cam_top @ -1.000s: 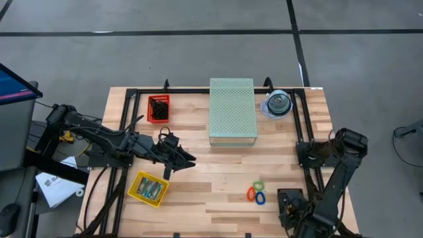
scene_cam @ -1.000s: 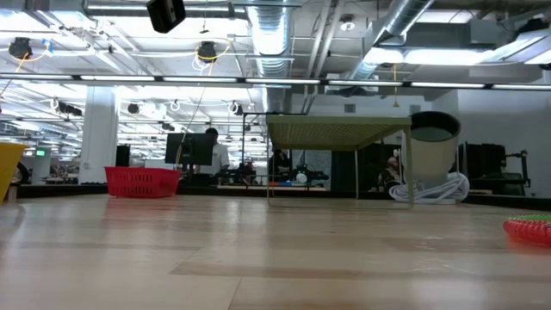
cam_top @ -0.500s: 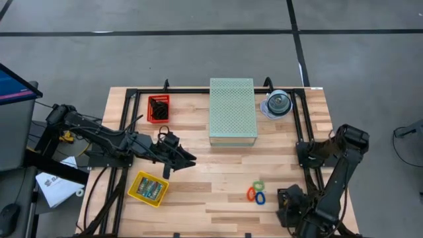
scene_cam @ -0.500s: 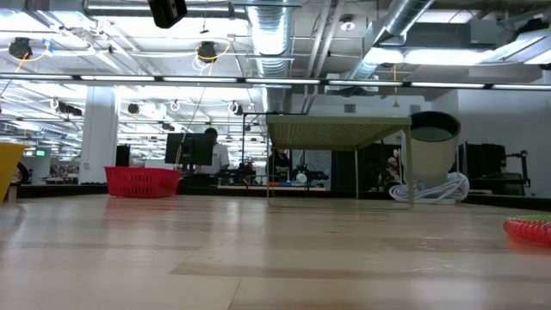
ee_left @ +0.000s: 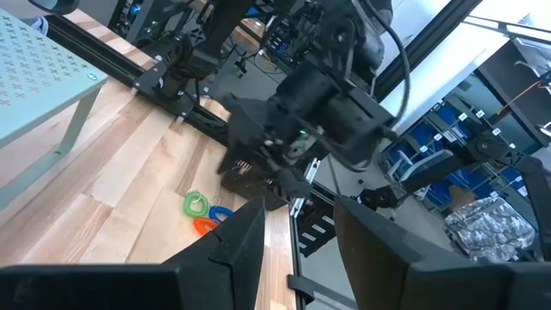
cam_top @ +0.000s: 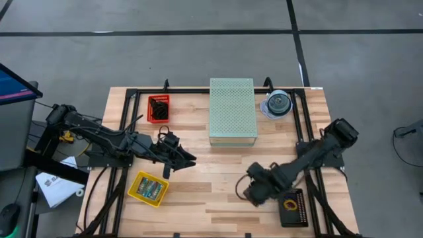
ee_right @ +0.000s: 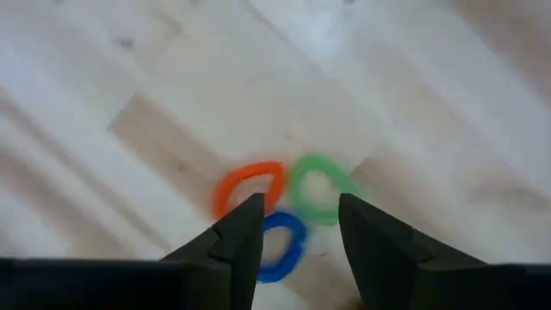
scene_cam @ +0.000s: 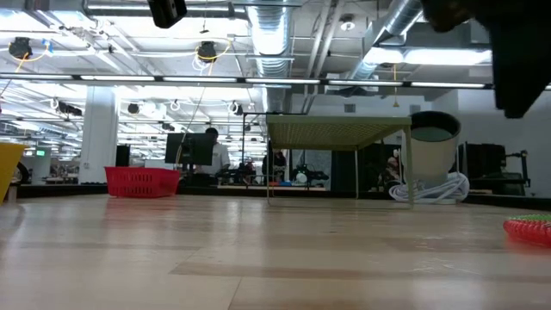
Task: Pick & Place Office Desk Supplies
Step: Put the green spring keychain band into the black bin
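Observation:
Three elastic loops lie flat on the wood, touching one another: orange (ee_right: 250,185), green (ee_right: 320,185) and blue (ee_right: 280,245). My right gripper (ee_right: 297,231) hovers open just above them, one finger on each side of the blue loop's edge, touching nothing; in the high view my right gripper (cam_top: 253,192) covers the loops. My left gripper (cam_top: 192,158) stands open and empty left of the table's middle; the left wrist view looks across at the loops (ee_left: 205,215). A yellow box (cam_top: 148,188) with packets sits near left. A red basket (cam_top: 158,108) holds black clips.
A pale green perforated stand (cam_top: 232,111) stands at the far middle, with a pale cup-shaped vessel and a coiled white cord to its right. A black tray with an orange-yellow loop on it lies near the right front corner. A black frame (cam_top: 125,132) runs along the table's sides.
My right arm has swung out from the table's near right corner toward the left, and its gripper now hangs over the coloured loops. The black tray that the arm covered now shows. The loops lie where they were.

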Controlling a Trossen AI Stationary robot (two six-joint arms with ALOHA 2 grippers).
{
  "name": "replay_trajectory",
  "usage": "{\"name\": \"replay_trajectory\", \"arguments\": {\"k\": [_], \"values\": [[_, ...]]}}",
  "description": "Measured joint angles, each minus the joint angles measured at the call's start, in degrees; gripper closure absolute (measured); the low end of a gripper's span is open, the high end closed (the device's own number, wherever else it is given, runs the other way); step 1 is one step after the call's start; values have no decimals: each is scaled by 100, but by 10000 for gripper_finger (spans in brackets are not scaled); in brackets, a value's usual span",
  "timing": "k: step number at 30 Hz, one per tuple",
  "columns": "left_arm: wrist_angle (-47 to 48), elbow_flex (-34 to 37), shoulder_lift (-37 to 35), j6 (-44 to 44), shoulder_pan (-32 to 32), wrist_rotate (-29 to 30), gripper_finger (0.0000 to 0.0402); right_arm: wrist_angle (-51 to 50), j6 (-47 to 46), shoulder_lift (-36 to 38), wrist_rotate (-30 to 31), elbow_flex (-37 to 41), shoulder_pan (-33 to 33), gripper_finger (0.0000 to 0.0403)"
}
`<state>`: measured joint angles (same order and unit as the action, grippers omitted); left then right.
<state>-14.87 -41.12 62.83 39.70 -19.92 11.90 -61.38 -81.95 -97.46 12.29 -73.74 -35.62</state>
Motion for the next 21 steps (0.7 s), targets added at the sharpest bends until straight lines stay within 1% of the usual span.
{"name": "replay_trajectory", "arguments": {"k": [3,6,10,14,16,21], "values": [[0,0,0,22,0,-3,266,-174,128,-1,-40,1,341,255],[-5,0,0,22,0,-3,266,-171,-107,-1,-305,1,658,252],[-22,0,0,22,0,-5,266,-110,-618,-44,-323,3,927,248],[-22,0,0,22,-1,-3,266,20,-1063,-40,-302,39,936,240],[-22,0,0,17,-23,1,266,302,-1306,-36,-301,193,862,235],[-18,0,0,-25,-31,-5,266,1231,-2001,-40,-513,988,604,223]]}}
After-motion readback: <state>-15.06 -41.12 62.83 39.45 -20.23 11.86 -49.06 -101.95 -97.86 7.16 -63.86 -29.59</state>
